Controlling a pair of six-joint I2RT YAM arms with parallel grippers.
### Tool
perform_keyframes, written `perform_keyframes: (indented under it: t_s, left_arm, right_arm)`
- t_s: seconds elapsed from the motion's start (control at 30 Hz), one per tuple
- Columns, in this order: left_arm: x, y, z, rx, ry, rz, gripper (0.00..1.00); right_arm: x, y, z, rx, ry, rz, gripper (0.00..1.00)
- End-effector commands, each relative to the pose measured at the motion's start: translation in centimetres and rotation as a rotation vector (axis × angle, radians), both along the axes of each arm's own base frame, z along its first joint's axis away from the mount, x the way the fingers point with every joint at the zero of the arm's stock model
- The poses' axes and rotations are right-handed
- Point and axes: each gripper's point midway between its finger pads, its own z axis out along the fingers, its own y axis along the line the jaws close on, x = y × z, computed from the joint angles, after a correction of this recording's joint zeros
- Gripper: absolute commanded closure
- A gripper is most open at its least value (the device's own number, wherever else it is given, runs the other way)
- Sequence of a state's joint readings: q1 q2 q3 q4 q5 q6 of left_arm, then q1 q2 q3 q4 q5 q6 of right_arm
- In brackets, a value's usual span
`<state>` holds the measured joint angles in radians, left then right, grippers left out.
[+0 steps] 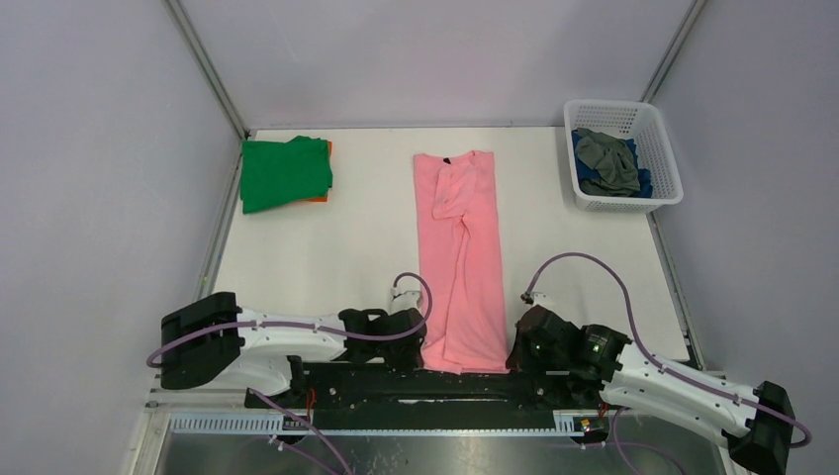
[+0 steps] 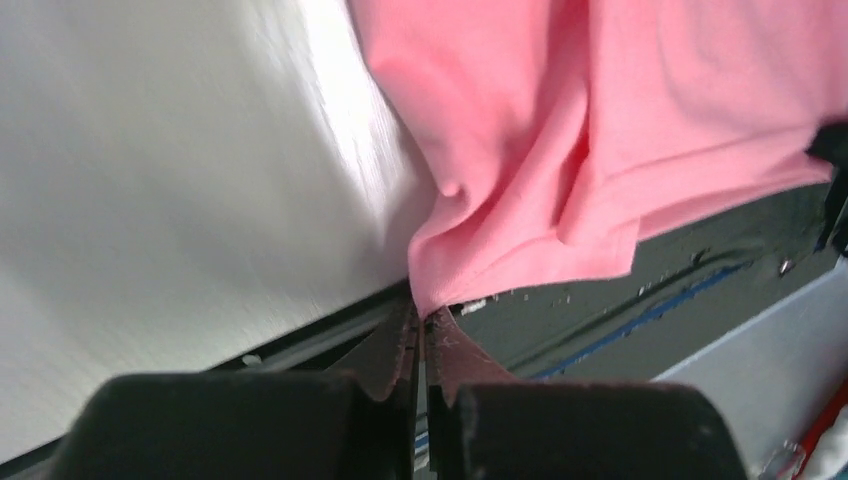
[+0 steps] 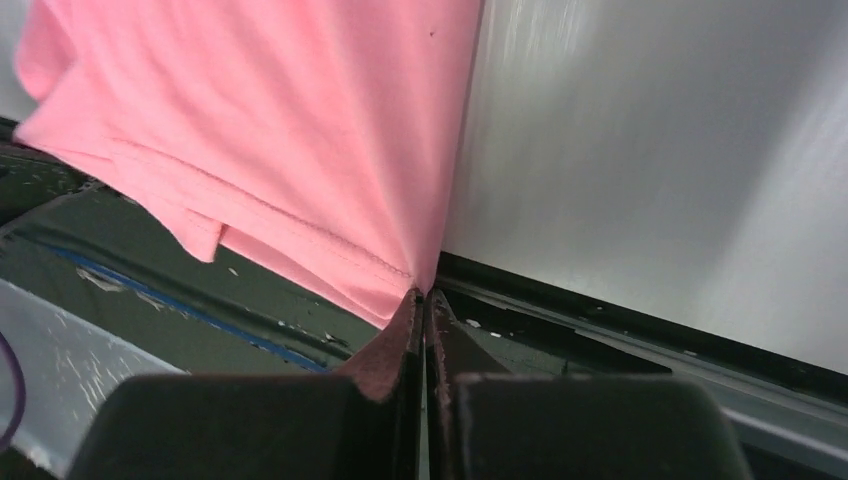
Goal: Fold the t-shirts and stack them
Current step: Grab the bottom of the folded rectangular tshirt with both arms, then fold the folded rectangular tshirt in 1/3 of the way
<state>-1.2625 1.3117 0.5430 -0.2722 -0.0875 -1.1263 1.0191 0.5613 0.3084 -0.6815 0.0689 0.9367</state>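
The pink t-shirt [image 1: 458, 259] lies in a long narrow strip down the middle of the table, collar at the far end. My left gripper [image 1: 420, 354] is shut on its near left hem corner [image 2: 440, 285], jaws pressed together on the cloth. My right gripper [image 1: 511, 358] is shut on the near right hem corner [image 3: 405, 285]. Both corners are just past the table's near edge. A folded green t-shirt [image 1: 284, 172] lies on an orange one [image 1: 325, 174] at the far left. Grey [image 1: 605, 158] and blue [image 1: 641, 181] t-shirts are in the basket.
A white lattice basket [image 1: 661, 148] stands at the far right corner. The black rail [image 1: 435, 384] with the arm bases runs along the near edge. Grey walls close in the table on three sides.
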Motion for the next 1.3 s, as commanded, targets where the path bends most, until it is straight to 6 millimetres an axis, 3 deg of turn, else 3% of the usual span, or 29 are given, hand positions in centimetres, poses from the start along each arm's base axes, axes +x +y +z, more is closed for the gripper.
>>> perform_keyframes:
  t_s: [0.0, 0.1, 0.23, 0.33, 0.47, 0.63, 0.8, 0.93, 1.1, 1.13, 1.27]
  left_arm:
    - [-2.8, -2.9, 1.8, -0.164, 0.039, -0.134, 1.00]
    - [-4.2, -4.7, 3.3, -0.244, 0.037, -0.225, 1.00]
    - [-4.4, -4.6, 3.9, -0.257, 0.025, -0.233, 1.00]
    - [-3.5, -4.2, 4.7, -0.234, -0.019, -0.202, 1.00]
    - [-0.8, -4.7, 7.3, -0.225, -0.153, -0.173, 1.00]
    - [4.4, -5.4, 9.1, -0.269, -0.217, -0.084, 1.00]
    - [12.2, -5.6, 11.4, -0.282, -0.326, 0.035, 1.00]
    - [17.3, -4.4, 12.0, -0.170, -0.384, 0.131, 1.00]
    - [22.0, -3.4, 11.0, -0.078, -0.375, 0.211, 1.00]
    - [23.6, -3.2, 10.7, -0.059, -0.373, 0.226, 1.00]
    - [26.2, -2.2, 10.1, -0.010, -0.377, 0.280, 1.00]
  right_arm:
    - [-2.5, 2.0, -1.0, 0.110, 0.124, 0.074, 1.00]
    - [-3.1, 3.1, -0.3, 0.156, 0.147, 0.133, 1.00]
    - [-2.5, 3.3, 1.1, 0.176, 0.100, 0.140, 1.00]
    - [-1.3, 2.8, 2.0, 0.159, 0.036, 0.093, 1.00]
    - [1.1, 2.3, 3.7, 0.123, -0.075, 0.025, 1.00]
    - [5.4, 3.1, 7.6, 0.121, -0.280, -0.024, 1.00]
    - [10.9, 2.4, 10.8, 0.061, -0.443, -0.153, 1.00]
    - [14.2, 3.5, 11.3, 0.083, -0.451, -0.161, 1.00]
    - [18.9, 3.2, 12.4, 0.033, -0.486, -0.205, 1.00]
    - [20.7, 3.5, 12.0, 0.026, -0.475, -0.192, 1.00]
    - [24.0, 3.2, 11.4, 0.017, -0.435, -0.269, 1.00]
